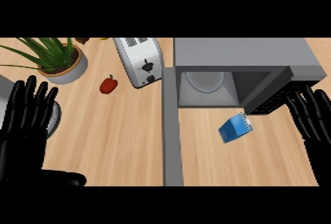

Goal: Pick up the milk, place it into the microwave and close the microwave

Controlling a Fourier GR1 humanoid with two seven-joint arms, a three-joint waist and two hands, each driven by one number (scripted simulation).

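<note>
Blue milk carton [235,127] is lying on the wooden counter [116,140] right of centre, just below the open microwave [245,70], long axis tilting from lower left to upper right, white top toward upper right. Right hand [313,116] is hovering at the right edge, fingers straight and spread, holding nothing, apart from the carton. Left hand [26,118] is resting at the left edge, fingers up and open, holding nothing.

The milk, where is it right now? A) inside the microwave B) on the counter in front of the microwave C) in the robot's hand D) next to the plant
B: the blue milk lies on the counter just in front of the open microwave, with neither hand touching it.
</note>
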